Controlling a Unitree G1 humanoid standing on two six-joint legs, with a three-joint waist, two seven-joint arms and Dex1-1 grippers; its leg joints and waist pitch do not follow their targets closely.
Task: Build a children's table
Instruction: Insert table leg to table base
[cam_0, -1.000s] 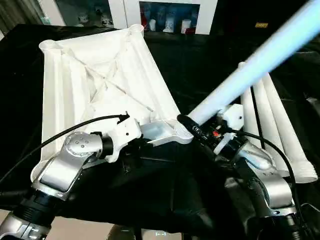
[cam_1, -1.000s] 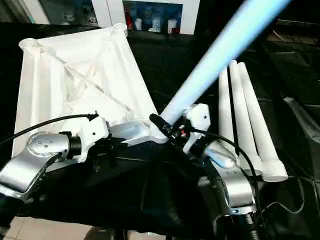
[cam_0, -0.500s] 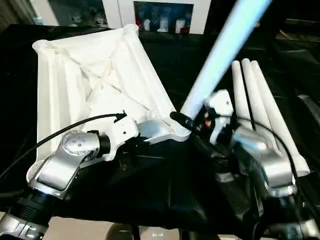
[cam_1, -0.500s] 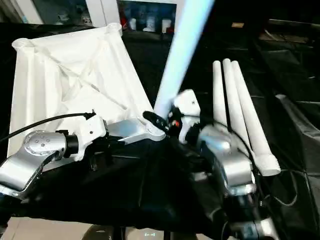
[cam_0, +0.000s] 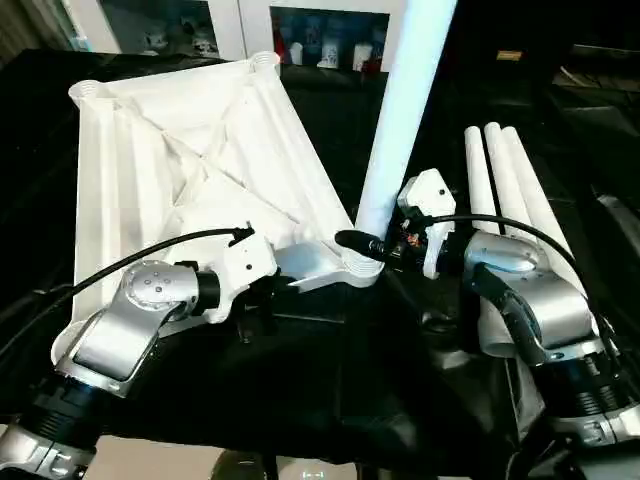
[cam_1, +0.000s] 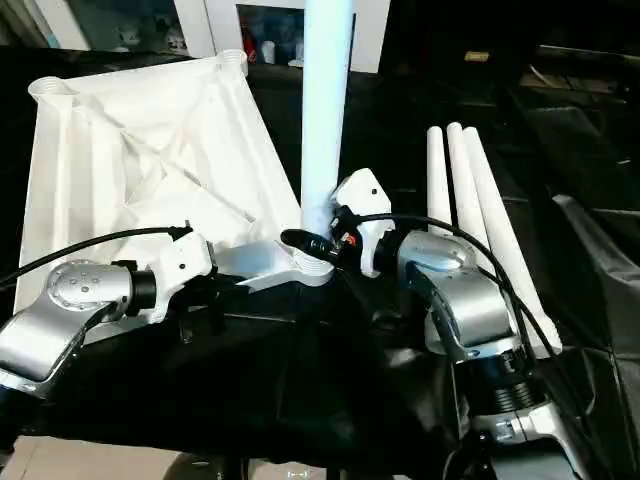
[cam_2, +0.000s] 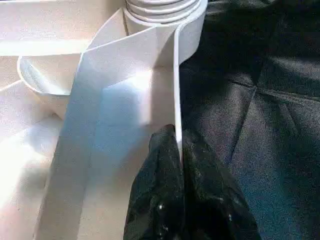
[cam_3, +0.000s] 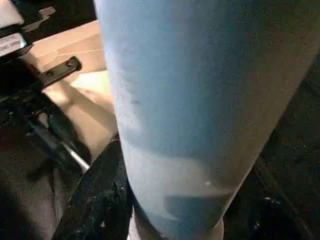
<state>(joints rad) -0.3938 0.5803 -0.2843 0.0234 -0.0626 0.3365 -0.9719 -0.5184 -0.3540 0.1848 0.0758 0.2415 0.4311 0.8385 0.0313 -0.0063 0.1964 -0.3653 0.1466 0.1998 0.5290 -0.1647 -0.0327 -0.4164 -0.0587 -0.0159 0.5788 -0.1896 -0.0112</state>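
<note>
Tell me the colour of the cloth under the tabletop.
Black; the cloth shows best in the left eye view, beneath the white tabletop.

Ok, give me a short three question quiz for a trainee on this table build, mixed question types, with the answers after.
1. True or false: the left end effector is shut on the tabletop's thin edge wall.
2. How many spare legs lie on the black cloth?
3. The leg in the right end effector stands: A) nearly upright at the near corner socket, B) flat on the cloth, C) at a far corner.

Key: 1 true; 2 three; 3 A.
</note>
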